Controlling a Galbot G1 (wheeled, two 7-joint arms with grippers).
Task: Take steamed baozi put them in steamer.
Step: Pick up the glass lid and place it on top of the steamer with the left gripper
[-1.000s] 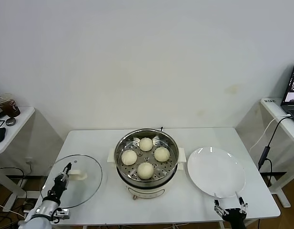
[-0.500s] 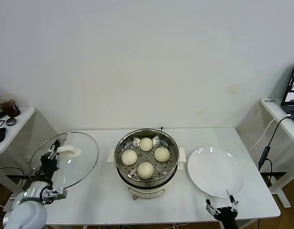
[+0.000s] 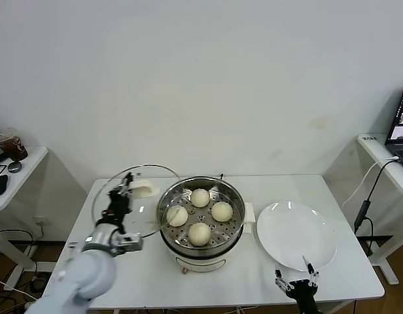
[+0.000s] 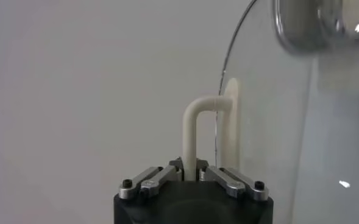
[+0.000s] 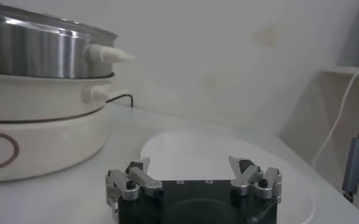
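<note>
Steel steamer [image 3: 235,229]: four baozi [image 3: 199,233] inside

four baozi [image 3: 199,215], one steamer [image 3: 235,230], one lid [image 3: 133,196], one plate [image 3: 296,235]

The left gripper [image 3: 123,191] is raised on a bent arm, wrist tilted upward, its fingers [image 4: 161,178] pinched tight on a cream lid handle [image 4: 194,131] that rises between them. The right gripper [image 3: 295,278] hangs low, fingers [image 5: 133,173] spread wide with nothing between them.
</note>
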